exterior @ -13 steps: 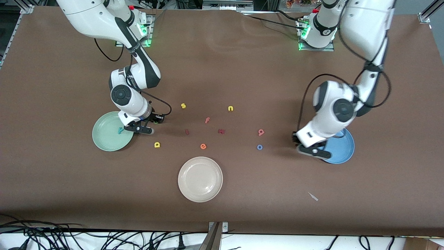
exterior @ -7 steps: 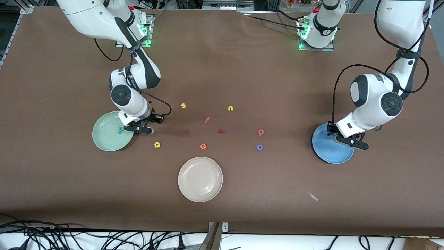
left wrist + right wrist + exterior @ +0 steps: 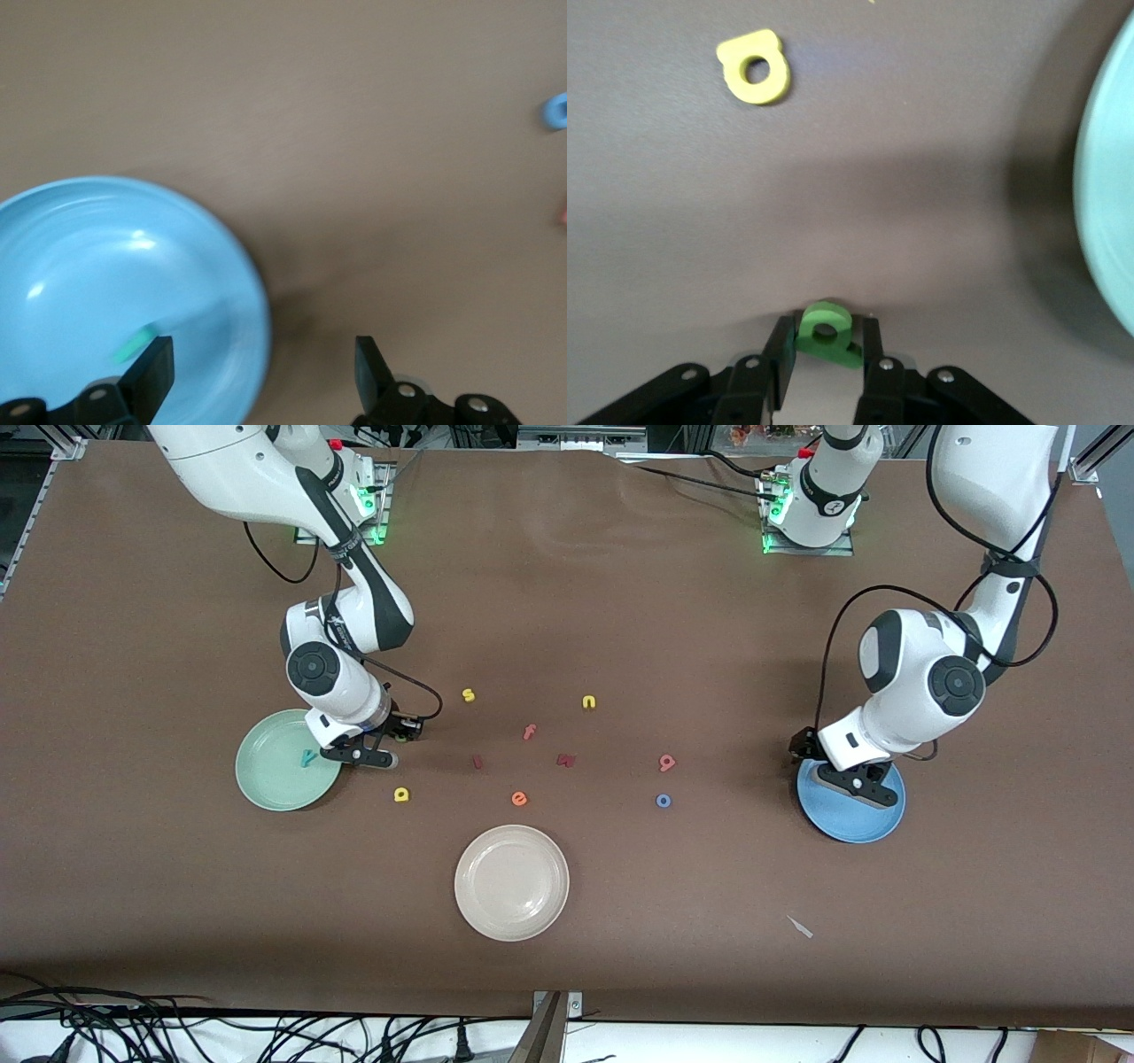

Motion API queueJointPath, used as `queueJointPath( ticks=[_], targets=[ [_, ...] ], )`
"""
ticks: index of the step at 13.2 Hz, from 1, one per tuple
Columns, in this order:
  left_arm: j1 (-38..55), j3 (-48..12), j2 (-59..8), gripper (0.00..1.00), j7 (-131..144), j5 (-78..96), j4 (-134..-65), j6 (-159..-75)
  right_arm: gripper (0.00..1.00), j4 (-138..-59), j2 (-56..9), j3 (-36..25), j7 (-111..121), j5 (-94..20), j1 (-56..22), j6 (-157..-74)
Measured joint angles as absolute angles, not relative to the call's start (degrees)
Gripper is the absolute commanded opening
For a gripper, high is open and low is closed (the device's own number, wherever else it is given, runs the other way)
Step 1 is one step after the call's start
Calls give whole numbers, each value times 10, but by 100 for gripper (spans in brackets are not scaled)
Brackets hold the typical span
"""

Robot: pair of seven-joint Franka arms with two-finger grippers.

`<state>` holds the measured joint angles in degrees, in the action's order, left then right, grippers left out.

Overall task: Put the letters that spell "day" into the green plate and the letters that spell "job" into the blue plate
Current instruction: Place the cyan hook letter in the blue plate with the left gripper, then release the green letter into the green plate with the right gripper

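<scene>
Meanwhile the left tool (image 3: 852, 783) had spread wide over the blue plate (image 3: 864, 824), dropping the j (image 3: 135, 343), while the right tool (image 3: 824, 359) pinched the green d (image 3: 826, 335).

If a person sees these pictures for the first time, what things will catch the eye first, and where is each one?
First, the two white arms: the left gripper is open over the blue plate, where a small teal letter lies, and the right gripper pinches the green d beside the green plate, which holds the teal y. Next, bright foam letters lie scattered mid-table, with the cream-white plate nearer the front camera.
</scene>
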<state>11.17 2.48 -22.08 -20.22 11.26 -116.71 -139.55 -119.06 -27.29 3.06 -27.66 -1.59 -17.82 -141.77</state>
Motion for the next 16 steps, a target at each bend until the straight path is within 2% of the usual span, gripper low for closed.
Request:
queueJointPath(
  ticks=[3, 6, 10, 11, 12, 13, 14, 15, 16],
  targets=[
    [203, 22, -232, 91, -134, 184, -1159, -1402, 21, -1142, -269, 22, -255, -14, -178, -1343],
    [287, 23, -265, 90, -40, 185, -1141, -1439, 21, -1115, -262, -18, -171, -14, -177, -1296],
    [320, 24, -314, 86, -25, 185, -1138, -1502, 21, -1111, -261, -71, -47, -14, -169, -1290],
    [324, 24, -324, 86, -25, 185, -1136, -1516, 24, -1109, -261, -77, -20, -14, -161, -1290],
    [326, 25, -331, 86, -26, 185, -1133, -1523, 52, -1106, -262, -79, 5, -14, -148, -1290],
    [327, 26, -334, 85, -28, 183, -1128, -1526, 91, -1102, -266, -80, 25, -14, -135, -1290],
    [327, 27, -336, 83, -30, 178, -1123, -1526, 100, -1095, -272, -80, 36, -14, -123, -1290],
    [328, 28, -336, 76, -32, 176, -1120, -1526, 100, -1088, -278, -80, 39, -14, -118, -1290],
    [329, 29, -336, 74, -34, 176, -1119, -1526, 100, -1082, -282, -79, 40, -15, -118, -1290]
  ],
)
